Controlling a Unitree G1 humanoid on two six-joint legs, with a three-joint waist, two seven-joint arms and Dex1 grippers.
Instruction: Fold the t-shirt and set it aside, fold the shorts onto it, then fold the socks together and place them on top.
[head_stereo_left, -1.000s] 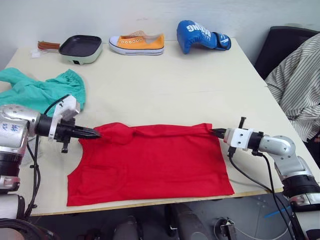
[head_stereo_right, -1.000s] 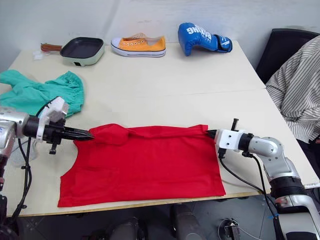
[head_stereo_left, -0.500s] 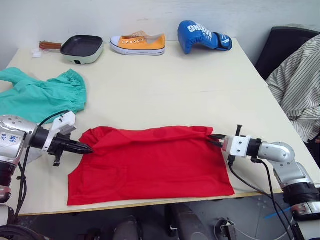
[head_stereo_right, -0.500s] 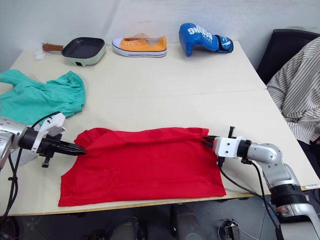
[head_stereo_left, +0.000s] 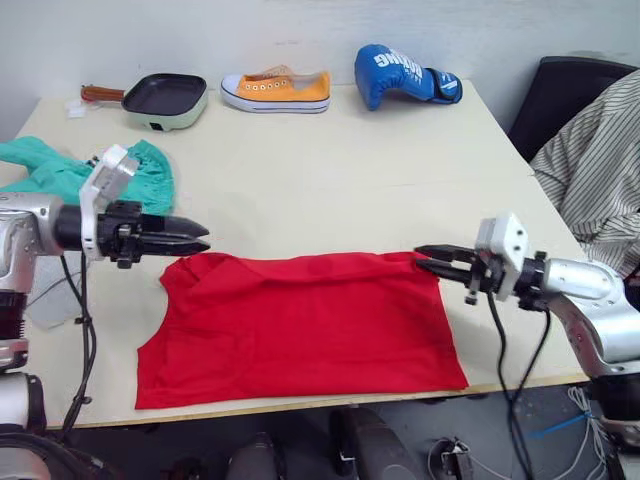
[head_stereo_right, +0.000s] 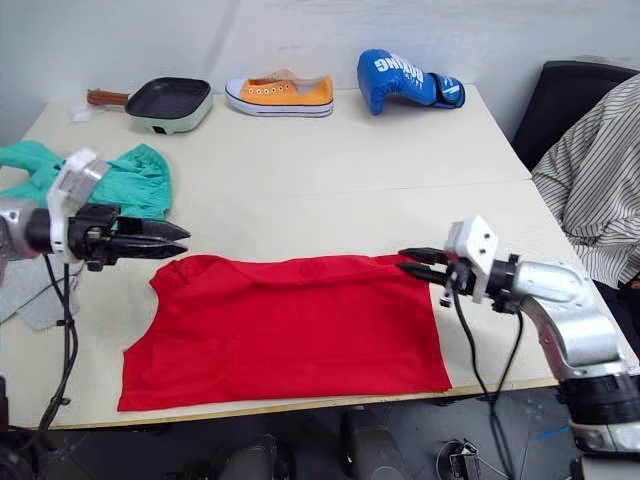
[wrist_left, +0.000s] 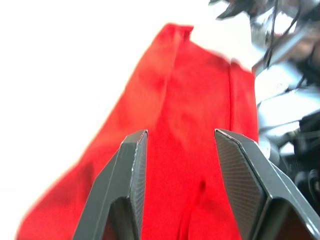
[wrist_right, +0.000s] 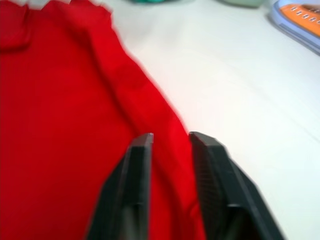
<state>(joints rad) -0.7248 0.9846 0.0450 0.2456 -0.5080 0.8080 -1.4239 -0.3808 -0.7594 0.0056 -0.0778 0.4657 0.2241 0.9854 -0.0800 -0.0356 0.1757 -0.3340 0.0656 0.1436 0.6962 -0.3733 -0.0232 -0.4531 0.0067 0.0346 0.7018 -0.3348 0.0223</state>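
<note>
Two grippers hang just above the table (head_stereo_left: 330, 170), one at each end of the t-shirt's far edge. The left gripper (head_stereo_left: 200, 237) has its fingers spread, nothing between them, tips pointing right over the shirt's far left corner. The right gripper (head_stereo_left: 424, 258) has its fingers a narrow gap apart and empty, tips pointing left at the far right corner, just above the cloth. The t-shirt (head_stereo_left: 300, 325) lies flat at the table's near edge, its long axis running left to right, with the far edge folded over and slightly bunched. The shorts (head_stereo_left: 70, 175) sit crumpled at the table's left side, behind the left arm. Along the far edge stand a pan (head_stereo_left: 160, 97), a shoe (head_stereo_left: 275, 88) and a boxing glove (head_stereo_left: 400, 72).
</note>
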